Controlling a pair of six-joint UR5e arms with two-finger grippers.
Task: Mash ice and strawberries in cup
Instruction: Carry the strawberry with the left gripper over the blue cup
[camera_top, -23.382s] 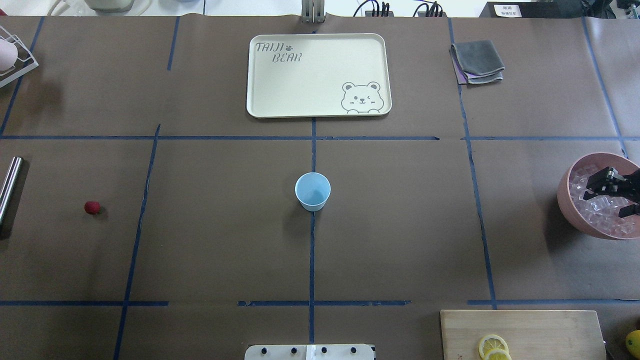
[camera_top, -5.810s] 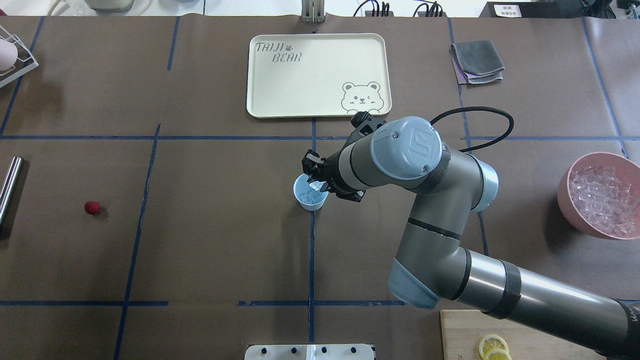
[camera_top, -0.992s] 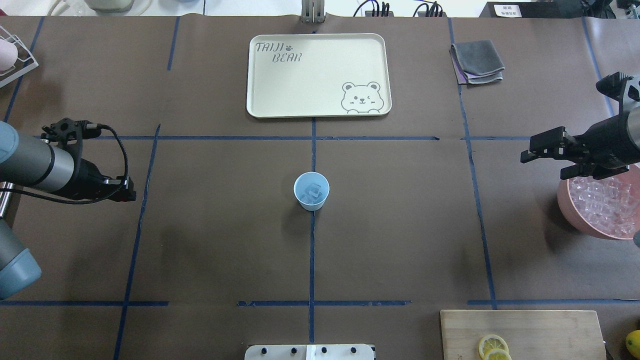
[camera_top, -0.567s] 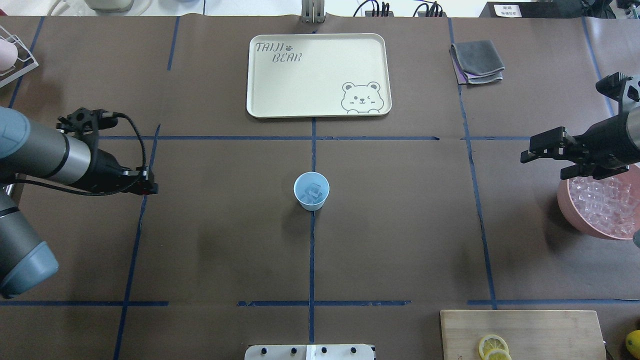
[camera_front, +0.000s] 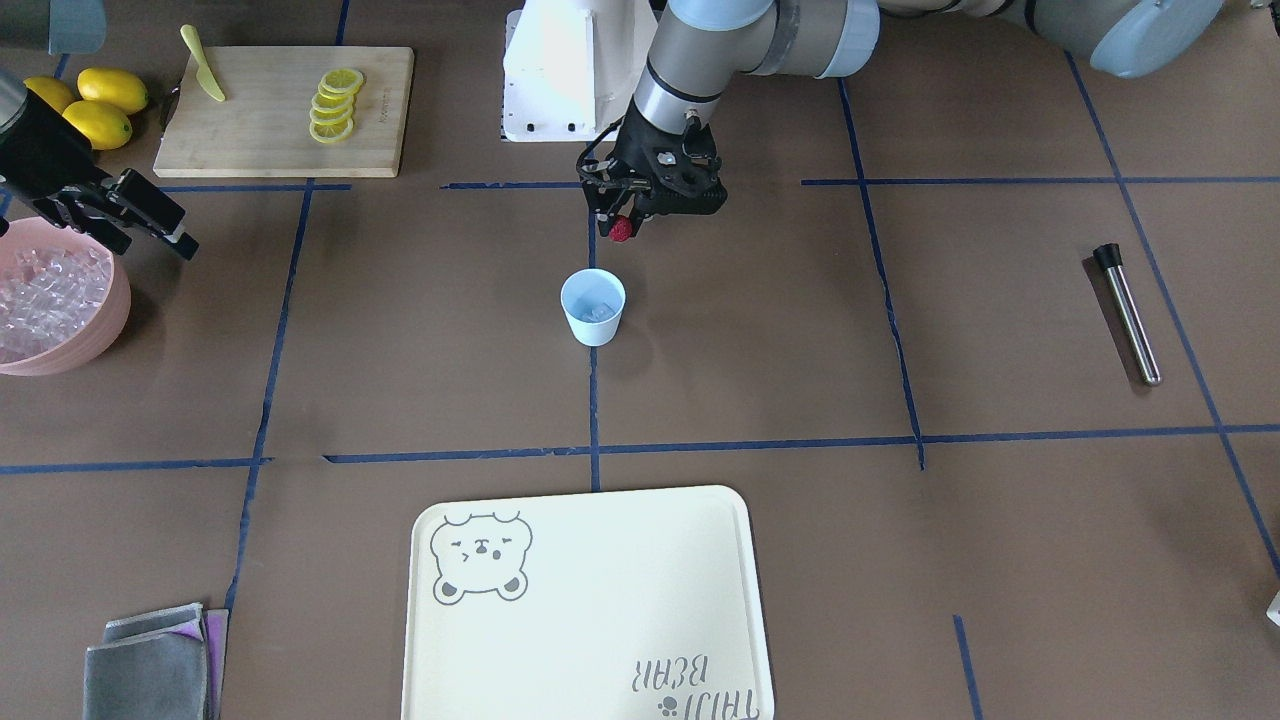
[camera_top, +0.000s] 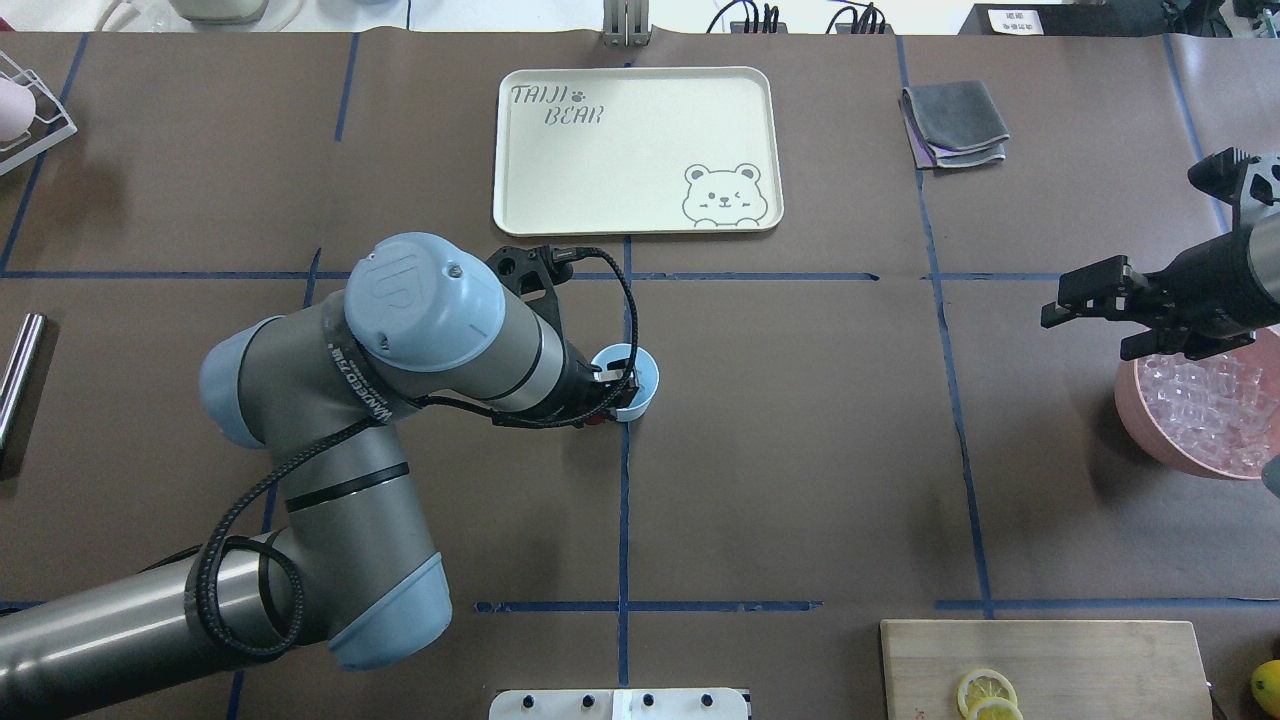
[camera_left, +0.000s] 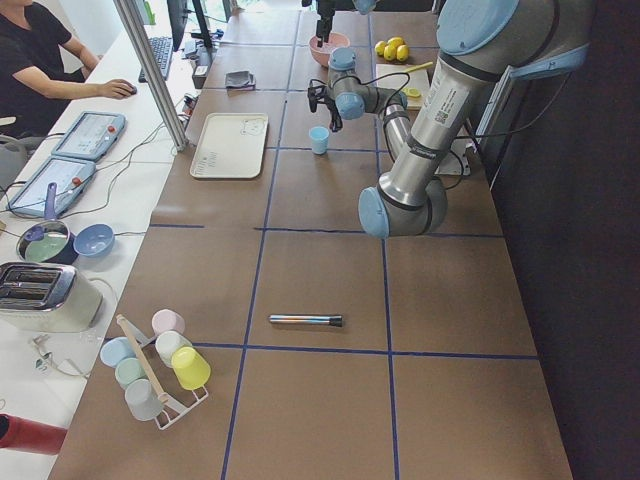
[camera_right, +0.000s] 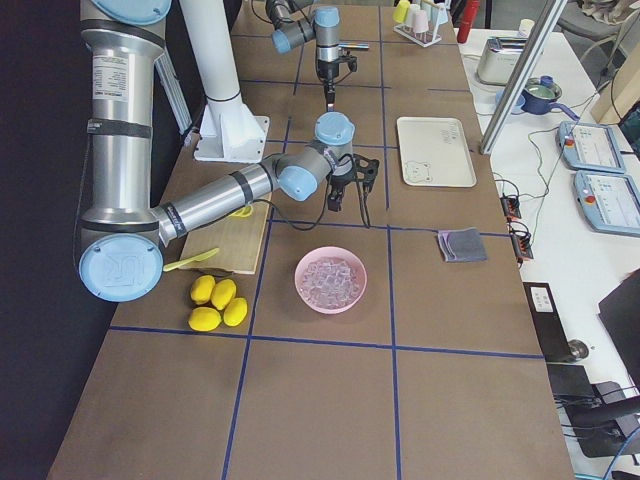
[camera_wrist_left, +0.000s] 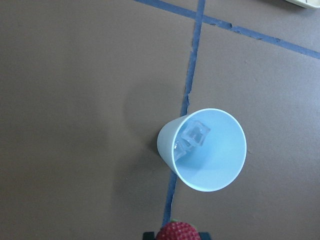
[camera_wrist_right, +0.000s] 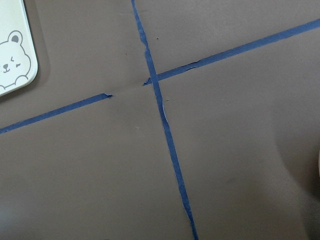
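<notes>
The pale blue cup (camera_front: 593, 308) stands at the table's middle and holds a few clear ice cubes (camera_wrist_left: 194, 135). My left gripper (camera_front: 624, 222) is shut on the small dark-red strawberry (camera_front: 621, 232) and holds it above the table, just short of the cup on the robot's side. In the left wrist view the strawberry (camera_wrist_left: 178, 232) is at the bottom edge and the cup (camera_wrist_left: 220, 165) lies ahead. In the overhead view the left gripper (camera_top: 606, 404) covers part of the cup (camera_top: 646, 384). My right gripper (camera_top: 1085, 322) is open and empty beside the pink bowl.
The pink bowl (camera_top: 1132, 402) full of ice (camera_top: 1205, 405) is at the right edge. A metal rod (camera_front: 1131, 318) lies on the robot's left side. A cream bear tray (camera_top: 635, 150), a grey cloth (camera_top: 955, 125), and a cutting board (camera_front: 270, 130) with lemon slices (camera_front: 335, 105) surround the middle.
My left arm has swung in from the left edge to the cup, carrying the strawberry. The right arm has stayed by the pink bowl.
</notes>
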